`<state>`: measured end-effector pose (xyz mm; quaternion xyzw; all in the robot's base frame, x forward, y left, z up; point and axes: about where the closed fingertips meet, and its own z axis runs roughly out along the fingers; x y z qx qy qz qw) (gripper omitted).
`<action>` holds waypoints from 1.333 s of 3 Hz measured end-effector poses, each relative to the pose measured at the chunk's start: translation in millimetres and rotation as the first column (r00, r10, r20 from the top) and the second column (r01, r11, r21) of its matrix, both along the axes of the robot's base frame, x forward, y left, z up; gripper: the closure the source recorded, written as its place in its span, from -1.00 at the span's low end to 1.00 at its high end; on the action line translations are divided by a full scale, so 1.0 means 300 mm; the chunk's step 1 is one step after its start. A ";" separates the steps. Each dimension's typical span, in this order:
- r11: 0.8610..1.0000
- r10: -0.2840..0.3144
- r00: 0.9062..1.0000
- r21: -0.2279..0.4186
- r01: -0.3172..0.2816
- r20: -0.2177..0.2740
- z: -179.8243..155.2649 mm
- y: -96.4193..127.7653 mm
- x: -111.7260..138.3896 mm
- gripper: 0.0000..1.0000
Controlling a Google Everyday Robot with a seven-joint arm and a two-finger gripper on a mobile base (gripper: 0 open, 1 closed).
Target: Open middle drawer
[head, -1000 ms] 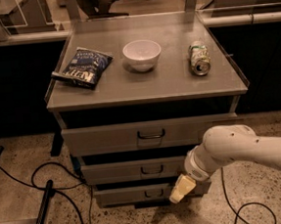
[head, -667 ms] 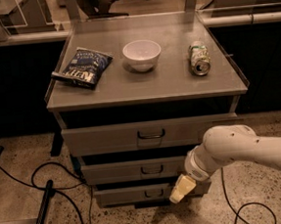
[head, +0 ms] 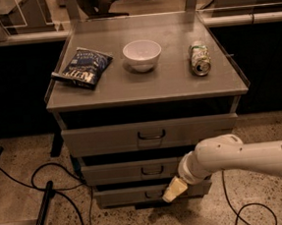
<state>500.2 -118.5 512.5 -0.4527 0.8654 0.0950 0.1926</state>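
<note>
Below the cabinet top, hand points down-left in front of the lowest drawer, grip unclear

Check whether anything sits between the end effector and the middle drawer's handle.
Nothing visible does. The end effector hangs low in front of the bottom drawer, just below and right of the handle of the middle drawer. The chip bag, bowl and can lie up on the cabinet top.

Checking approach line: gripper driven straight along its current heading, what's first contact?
Likely the floor in front of the drawers, not the middle drawer; the gripper sits low before it, pointing down-left. Depth unclear.
</note>
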 end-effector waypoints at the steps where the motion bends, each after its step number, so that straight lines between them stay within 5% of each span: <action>1: 0.999 -0.054 0.998 0.009 0.054 0.012 -0.062 -0.007 0.045 -1.00; 4: 0.997 -0.074 0.996 0.022 0.073 0.045 -0.123 0.045 0.107 -1.00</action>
